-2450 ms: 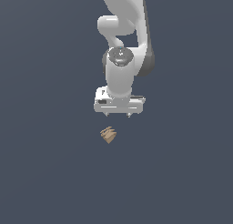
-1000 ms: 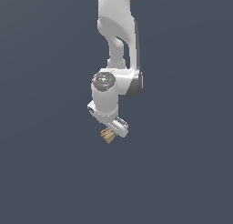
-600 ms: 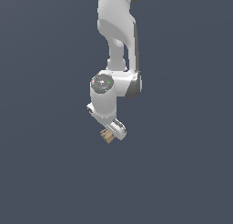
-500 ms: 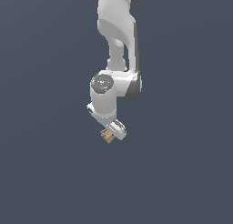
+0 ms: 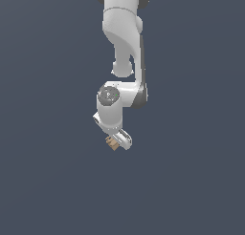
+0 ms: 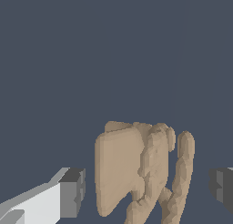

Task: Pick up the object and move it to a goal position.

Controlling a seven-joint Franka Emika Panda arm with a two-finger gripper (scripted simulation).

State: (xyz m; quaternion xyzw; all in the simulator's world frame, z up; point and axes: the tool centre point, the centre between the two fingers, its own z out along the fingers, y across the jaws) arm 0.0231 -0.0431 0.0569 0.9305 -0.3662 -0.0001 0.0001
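Plain slate backdrop; fingers spread, gaps flanking object.

The light was even and soft, with no glare anywhere and no cast shadow on the flat slate-blue ground. The white arm was brightest along the exterior view's left, shading to grey on its other side. Both views were sharp to the edges, without blur or bending. Up close, the object showed gentle shading in its folds and blocky, jagged outlines.
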